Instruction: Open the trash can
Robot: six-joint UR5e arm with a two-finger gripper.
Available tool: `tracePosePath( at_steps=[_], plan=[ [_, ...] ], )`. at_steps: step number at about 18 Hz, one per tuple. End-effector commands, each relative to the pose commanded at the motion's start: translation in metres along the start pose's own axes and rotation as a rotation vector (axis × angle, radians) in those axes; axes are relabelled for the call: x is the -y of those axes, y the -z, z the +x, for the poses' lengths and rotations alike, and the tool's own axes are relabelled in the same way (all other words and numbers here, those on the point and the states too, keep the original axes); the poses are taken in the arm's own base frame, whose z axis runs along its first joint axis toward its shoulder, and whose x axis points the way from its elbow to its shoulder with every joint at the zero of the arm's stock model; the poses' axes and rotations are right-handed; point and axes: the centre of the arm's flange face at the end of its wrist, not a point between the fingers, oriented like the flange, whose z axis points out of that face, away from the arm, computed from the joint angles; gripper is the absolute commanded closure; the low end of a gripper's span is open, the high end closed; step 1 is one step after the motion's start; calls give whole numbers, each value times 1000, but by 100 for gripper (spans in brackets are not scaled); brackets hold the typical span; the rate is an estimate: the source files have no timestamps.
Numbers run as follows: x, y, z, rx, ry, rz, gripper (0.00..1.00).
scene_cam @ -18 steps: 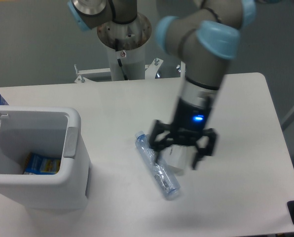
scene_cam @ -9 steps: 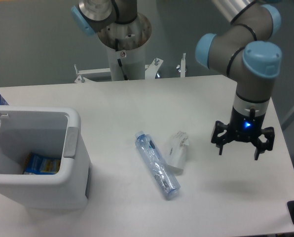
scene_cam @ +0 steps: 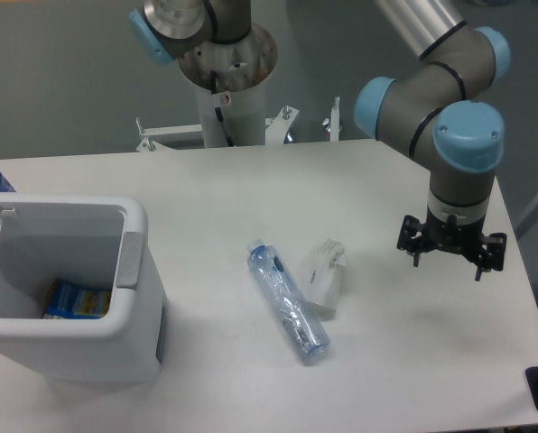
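The trash can stands with its lid already up and a blue packet inside, so opening looks done, while the gripper, fingers apart and empty, hangs well right of it.

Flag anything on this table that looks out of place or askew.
A clear plastic bottle lies on its side at a slant mid-table, with a crumpled white carton tipped against it. The trash can stands open, a blue packet inside. The end effector hangs empty.
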Motion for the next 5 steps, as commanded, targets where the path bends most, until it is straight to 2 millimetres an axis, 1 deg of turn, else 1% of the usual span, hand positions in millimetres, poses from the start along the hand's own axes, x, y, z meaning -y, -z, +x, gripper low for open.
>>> tracePosePath(
  at_steps=[5],
  plan=[
    [-2, -2, 0, -38, -10, -25, 0]
  ],
)
